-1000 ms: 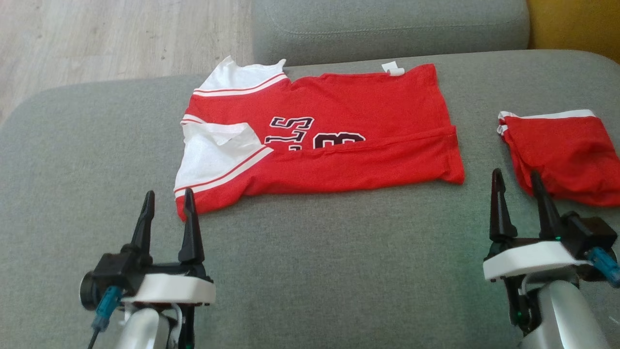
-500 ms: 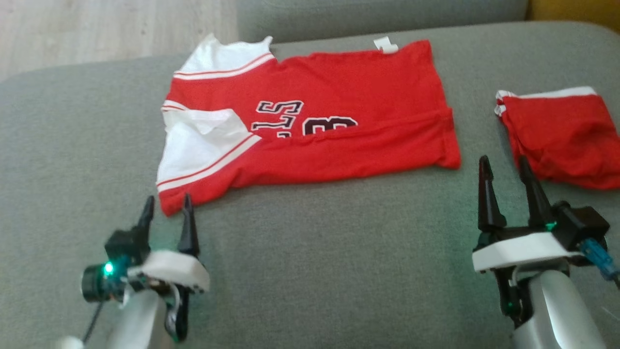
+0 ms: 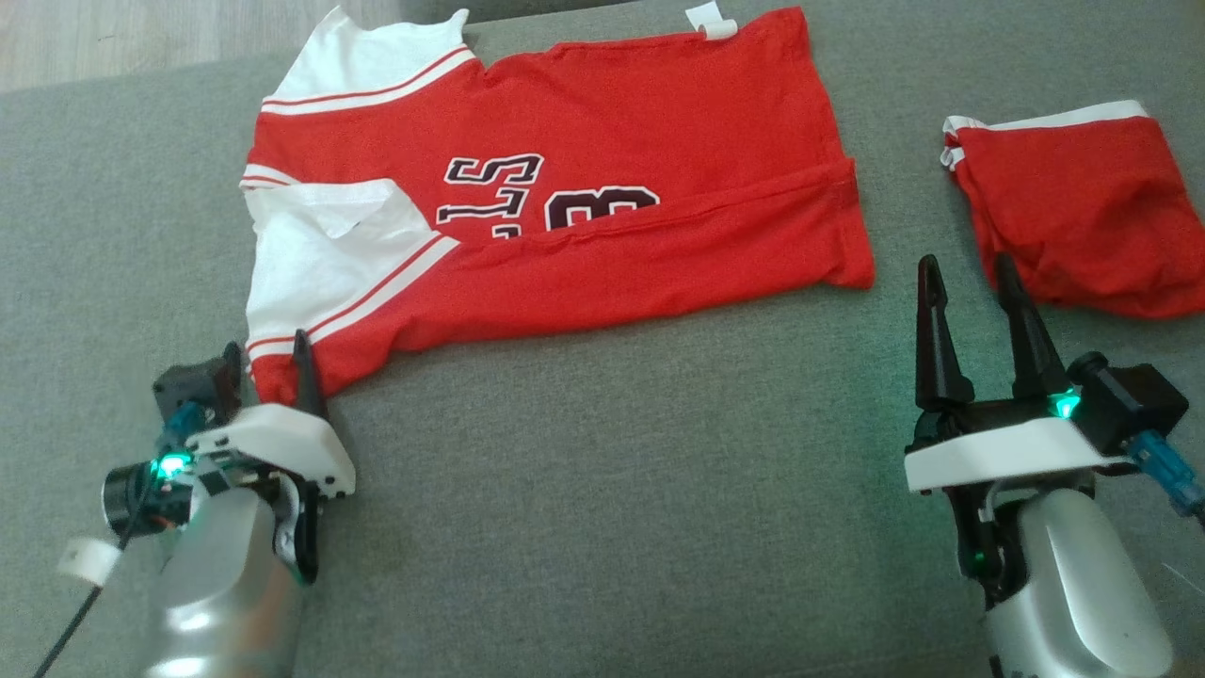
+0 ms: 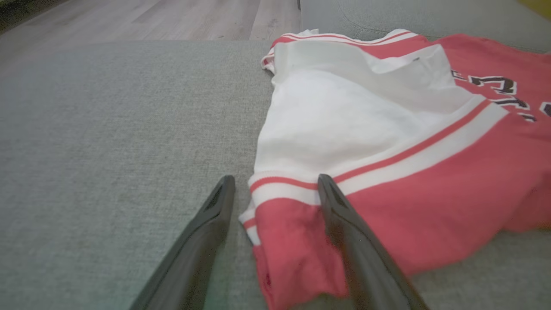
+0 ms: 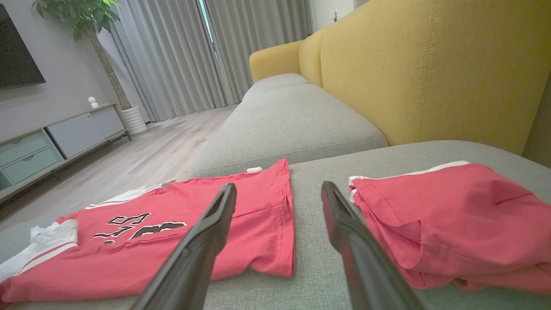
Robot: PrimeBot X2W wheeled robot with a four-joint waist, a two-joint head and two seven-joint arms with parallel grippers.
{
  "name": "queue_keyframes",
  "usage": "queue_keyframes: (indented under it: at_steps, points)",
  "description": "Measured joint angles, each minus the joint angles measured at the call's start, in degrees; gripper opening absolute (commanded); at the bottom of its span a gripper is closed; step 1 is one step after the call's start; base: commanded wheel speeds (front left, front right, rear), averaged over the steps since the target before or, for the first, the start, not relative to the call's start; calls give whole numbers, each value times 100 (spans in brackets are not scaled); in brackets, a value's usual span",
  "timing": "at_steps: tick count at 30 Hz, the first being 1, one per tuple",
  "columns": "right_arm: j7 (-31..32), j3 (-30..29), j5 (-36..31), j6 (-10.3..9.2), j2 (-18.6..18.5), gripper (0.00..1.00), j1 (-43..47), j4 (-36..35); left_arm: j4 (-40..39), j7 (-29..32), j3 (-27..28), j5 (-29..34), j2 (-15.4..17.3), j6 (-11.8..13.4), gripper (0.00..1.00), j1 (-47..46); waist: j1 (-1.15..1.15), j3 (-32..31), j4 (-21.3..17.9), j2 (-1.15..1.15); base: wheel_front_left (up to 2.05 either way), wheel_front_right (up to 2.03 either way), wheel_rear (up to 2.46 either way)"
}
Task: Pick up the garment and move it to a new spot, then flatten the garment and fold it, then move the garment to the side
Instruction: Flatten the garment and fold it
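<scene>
— Two things: where's the red jersey, and how do the jaws stand?
— Upper centre, on the grey cushion. Left gripper, spread, straddles its lower-left corner; right gripper, spread, empty, lower right.

the left gripper has moved forward to the jersey's near sleeve corner, fingers spread either side of its hem; the head camera has tilted down

This is a home living room: a grey sofa with a yellow backrest, long curtains, a wall TV above a low cabinet, a potted plant and a wood floor.
</scene>
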Motion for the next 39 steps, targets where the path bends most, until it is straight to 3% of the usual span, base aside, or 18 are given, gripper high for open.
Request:
queue_keyframes:
  at_steps: [3, 4, 5, 11, 16, 23, 33, 34, 35, 39]
  points:
    - [0, -1, 3, 0, 0, 100, 0, -22, 236, 151, -14, -37, 1, -32, 100, -163, -1, 17, -6, 0, 0, 0, 0]
    - [0, -2, 10, 0, 0, 100, -1, -23, 297, 223, -32, -43, 2, -93, 84, -208, -1, 20, -3, 0, 0, 0, 0]
    - [0, -9, 10, 0, 0, 100, -1, -22, 339, 280, -46, -60, 8, -166, 0, -252, -1, 21, 4, 0, 0, 0, 0]
    - [0, -60, -24, 0, 0, 100, -120, 303, 487, 165, -175, -62, -30, -359, 0, -399, -1, -7, 106, 0, 0, 0, 0]
    - [218, -178, 179, 0, -1, 100, -604, 1416, 226, -380, -287, -34, -70, -424, 0, -394, -1, -33, 266, 0, 0, 0, 0]
    - [824, -403, 274, 0, -8, 100, -1616, 2917, -754, -526, -597, 254, -53, -606, 0, -424, -1, 26, 556, 0, 0, 0, 0]
    - [1022, -881, -493, 0, -98, 100, -2890, 4795, -925, -526, -904, 374, -47, -682, 0, -424, -1, 178, 839, 0, 0, 0, 0]
    - [1018, -843, -527, 0, -115, 93, -2953, 4896, -929, -526, -909, 374, -48, -681, 0, -424, -1, 182, 853, 0, 0, 0, 0]
    - [983, -801, -559, 0, -129, 0, -2997, 4967, -931, -526, -911, 374, -48, -680, 0, -424, -1, 185, 862, 0, 0, 0, 0]
    - [645, -716, -931, 0, -112, 0, -3075, 5179, -921, -526, -910, 368, -35, -662, 0, -421, -1, 151, 836, 0, 0, 0, 0]
